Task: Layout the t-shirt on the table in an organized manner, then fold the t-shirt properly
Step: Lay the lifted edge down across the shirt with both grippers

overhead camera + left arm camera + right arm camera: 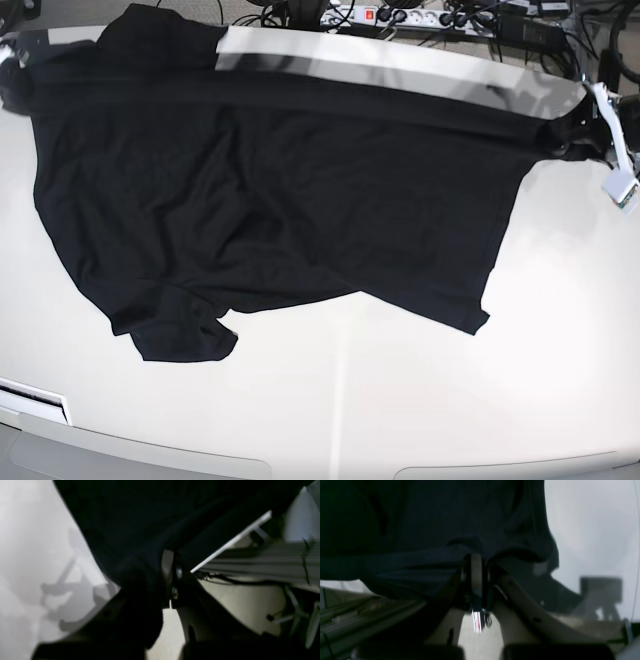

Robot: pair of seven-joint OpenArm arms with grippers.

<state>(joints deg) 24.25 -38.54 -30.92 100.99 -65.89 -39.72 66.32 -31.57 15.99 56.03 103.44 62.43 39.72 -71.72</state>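
The black t-shirt [260, 190] lies spread on the off-white table [350, 400]. Its far edge is pulled taut between both grippers along the table's back rim. My left gripper [588, 125] is shut on that edge at the far right. The left wrist view shows its fingers [168, 565] pinching the dark fabric [140, 517]. At the far left corner my right gripper [12, 68] is shut on the other end. Its pads [476, 567] clamp a bunched fold of the cloth [432, 525]. One sleeve [185, 335] lies crumpled at the front left.
A power strip and tangled cables [400, 15] sit just behind the table's back edge. A white slotted strip [35, 400] lies at the front left corner. Bare tabletop runs in front of the shirt and to its right [560, 330].
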